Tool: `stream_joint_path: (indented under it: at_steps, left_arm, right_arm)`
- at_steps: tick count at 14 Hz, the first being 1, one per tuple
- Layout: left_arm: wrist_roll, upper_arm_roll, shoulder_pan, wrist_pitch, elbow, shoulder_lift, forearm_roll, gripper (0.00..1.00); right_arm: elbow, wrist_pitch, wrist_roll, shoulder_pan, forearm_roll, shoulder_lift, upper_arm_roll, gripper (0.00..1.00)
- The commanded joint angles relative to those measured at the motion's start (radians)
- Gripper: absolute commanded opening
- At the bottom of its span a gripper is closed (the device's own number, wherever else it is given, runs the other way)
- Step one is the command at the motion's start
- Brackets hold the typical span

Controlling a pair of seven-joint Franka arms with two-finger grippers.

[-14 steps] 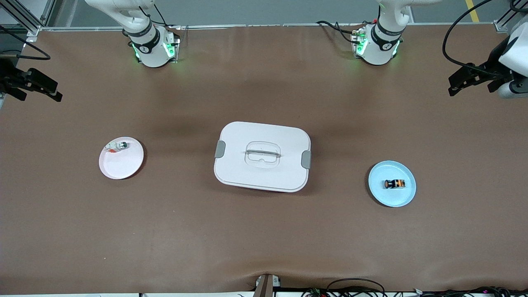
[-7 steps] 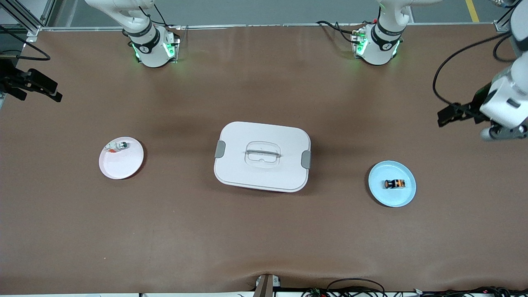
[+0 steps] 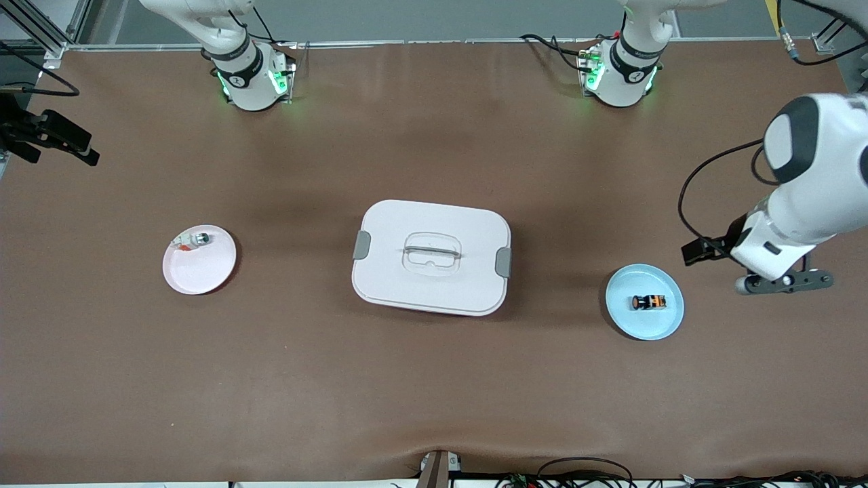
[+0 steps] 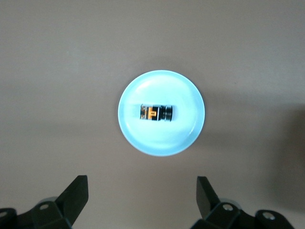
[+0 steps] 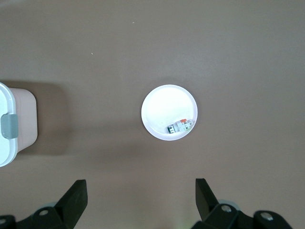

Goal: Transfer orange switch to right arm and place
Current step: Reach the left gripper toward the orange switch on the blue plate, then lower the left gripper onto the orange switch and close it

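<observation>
The orange switch (image 3: 649, 301) lies on its side in the middle of a light blue plate (image 3: 627, 318) toward the left arm's end of the table. It has a black body with an orange band, also clear in the left wrist view, orange switch (image 4: 156, 112) on blue plate (image 4: 138, 133). My left gripper (image 4: 141, 183) hangs open and empty over bare table beside that plate, left hand (image 3: 780, 281). My right gripper (image 5: 140, 186) is open and empty, waiting high at the right arm's end, right hand (image 3: 51, 139).
A white lidded box (image 3: 431, 256) with grey clips stands mid-table, its corner box (image 5: 14, 124) in the right wrist view. A whitish plate (image 3: 203, 271) toward the right arm's end holds a small silver-and-white piece (image 3: 194, 240).
The left arm has swung in from the table's end and come down beside the blue plate. The right arm has barely moved. Switch and plates lie as before.
</observation>
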Motion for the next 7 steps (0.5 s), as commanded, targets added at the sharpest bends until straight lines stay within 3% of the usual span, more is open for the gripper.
stream_joint_path:
  at_steps: [1,7]
  left_arm:
    - [0.011,0.004,0.010,0.114,-0.054,0.032,0.017,1.00]
    - [0.011,0.004,0.018,0.312,-0.053,0.219,0.017,1.00]
  right_arm:
    - [0.010,-0.023,0.013,0.004,-0.011,-0.005,0.000,1.00]
    - [-0.004,-0.010,0.013,0.006,-0.019,-0.009,0.001,1.00]
